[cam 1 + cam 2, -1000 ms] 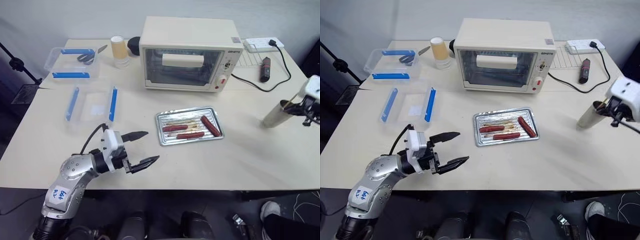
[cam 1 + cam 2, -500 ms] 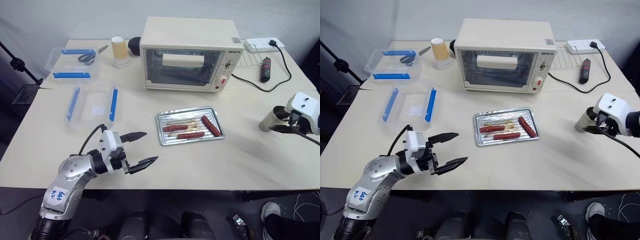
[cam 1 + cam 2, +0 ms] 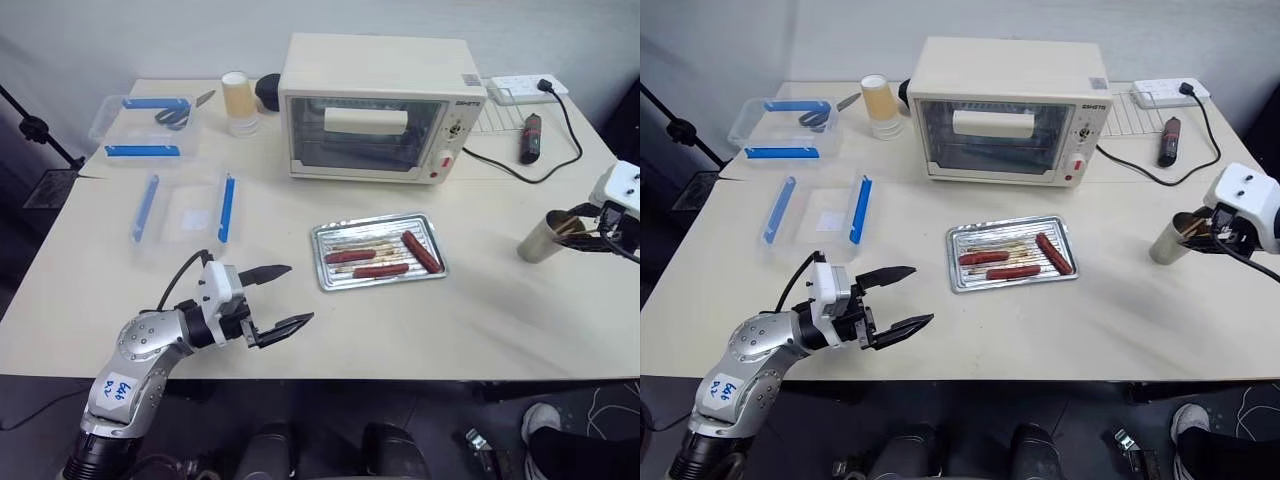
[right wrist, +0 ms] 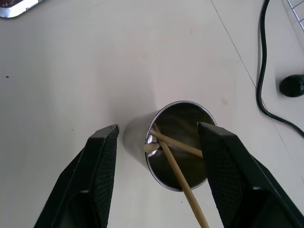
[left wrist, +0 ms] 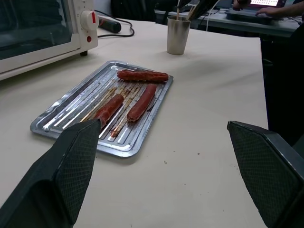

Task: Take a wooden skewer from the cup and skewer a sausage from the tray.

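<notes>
Over the cup (image 4: 179,137) the right gripper (image 4: 159,137) hangs open with no skewer (image 4: 176,167) picked yet, the left gripper (image 3: 282,297) waits wide open, and sausages (image 3: 381,270) lie unpoked on the tray (image 3: 325,278).

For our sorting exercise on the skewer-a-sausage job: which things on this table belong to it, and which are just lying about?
Belonging to the job:
cup
wooden skewers inside it
tray
three sausages on it
right gripper, jaws open around the cup
left gripper, jaws open

Lying about:
toaster oven
clear boxes
stacked cups
power strip
</notes>
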